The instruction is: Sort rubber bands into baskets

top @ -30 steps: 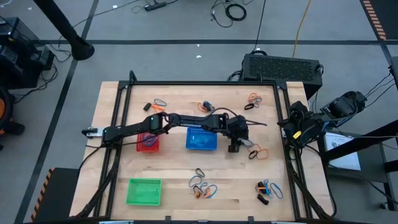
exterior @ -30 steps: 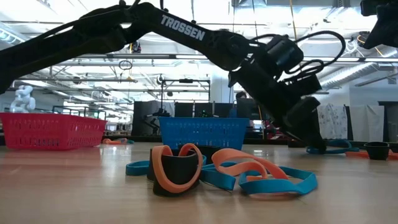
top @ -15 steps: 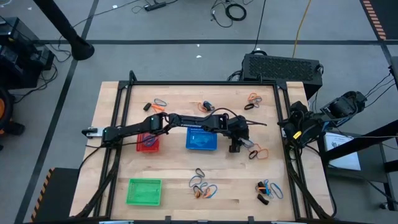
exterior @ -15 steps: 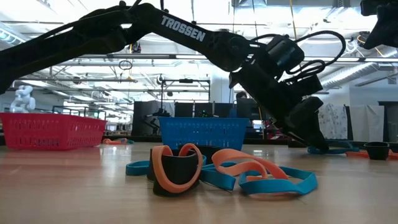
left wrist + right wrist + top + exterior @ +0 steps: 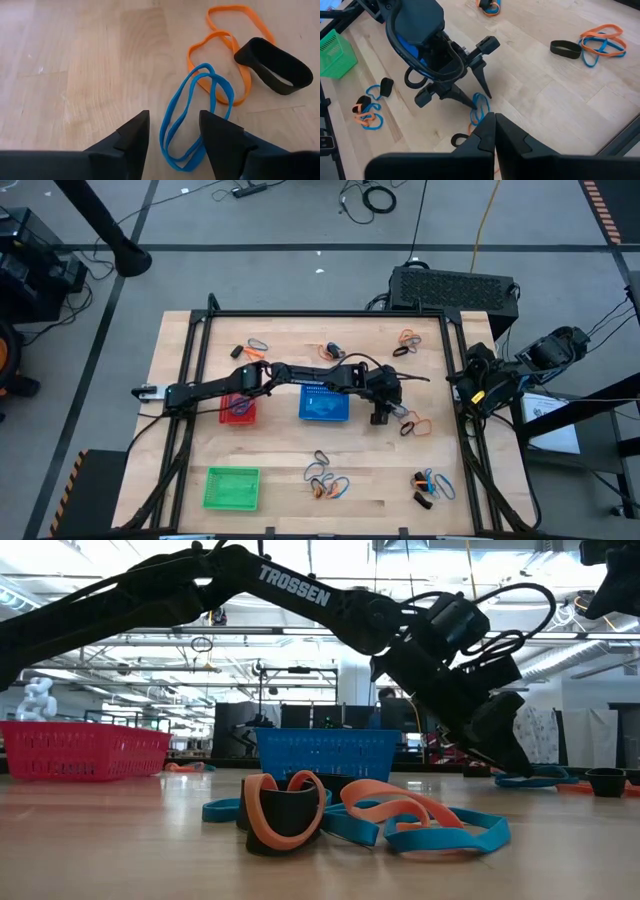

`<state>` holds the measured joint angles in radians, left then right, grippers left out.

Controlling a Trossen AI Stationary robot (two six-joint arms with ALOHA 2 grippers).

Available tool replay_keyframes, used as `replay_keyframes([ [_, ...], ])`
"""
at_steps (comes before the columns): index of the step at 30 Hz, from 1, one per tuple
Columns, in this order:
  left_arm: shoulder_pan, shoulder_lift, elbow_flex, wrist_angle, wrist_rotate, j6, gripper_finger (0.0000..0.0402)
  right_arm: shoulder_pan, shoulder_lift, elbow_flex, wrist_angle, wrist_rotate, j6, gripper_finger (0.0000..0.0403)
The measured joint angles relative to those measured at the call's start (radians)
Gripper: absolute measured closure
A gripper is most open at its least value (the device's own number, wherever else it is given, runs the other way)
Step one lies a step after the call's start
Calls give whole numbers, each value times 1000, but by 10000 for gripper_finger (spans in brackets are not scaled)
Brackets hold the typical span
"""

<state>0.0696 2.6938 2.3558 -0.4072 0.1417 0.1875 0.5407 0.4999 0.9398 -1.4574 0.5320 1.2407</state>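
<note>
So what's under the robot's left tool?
A blue rubber band lies on the wooden table between the open fingers of the left tool. Two orange bands and a black one lie beyond. The right finger covers part of its right side.

Overhead view straight down, low view level across table point(image 5: 120, 860), both sharing blue basket point(image 5: 324, 405).

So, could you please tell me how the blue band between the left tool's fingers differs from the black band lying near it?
The blue band is a thin, long, doubled loop; the black band is one wide, short loop. The blue band lies flat, partly between the open left tool's fingers; the black band stands on its edge, clear of them. Both rest on the wooden table, touching an orange band.
</note>
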Motion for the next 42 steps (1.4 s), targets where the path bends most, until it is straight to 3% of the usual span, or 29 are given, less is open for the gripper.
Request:
replay_keyframes([
  [9, 0, 0, 0, -2, 19, 1, 283, 0, 0, 0, -4, 12, -3, 403],
  [20, 0, 0, 0, -11, 27, 0, 393, 0, 0, 0, -5, 21, 3, 403],
  [26, 0, -14, 0, -31, 28, 0, 398, 0, 0, 0, 59, 54, -10, 403],
  [34, 2, -138, 3, -71, 27, 1, 400, 0, 6, 0, 96, 115, -33, 403],
  [42, 4, -252, 1, -236, 25, -7, 401, 0, 27, -6, 143, 133, -32, 403],
])
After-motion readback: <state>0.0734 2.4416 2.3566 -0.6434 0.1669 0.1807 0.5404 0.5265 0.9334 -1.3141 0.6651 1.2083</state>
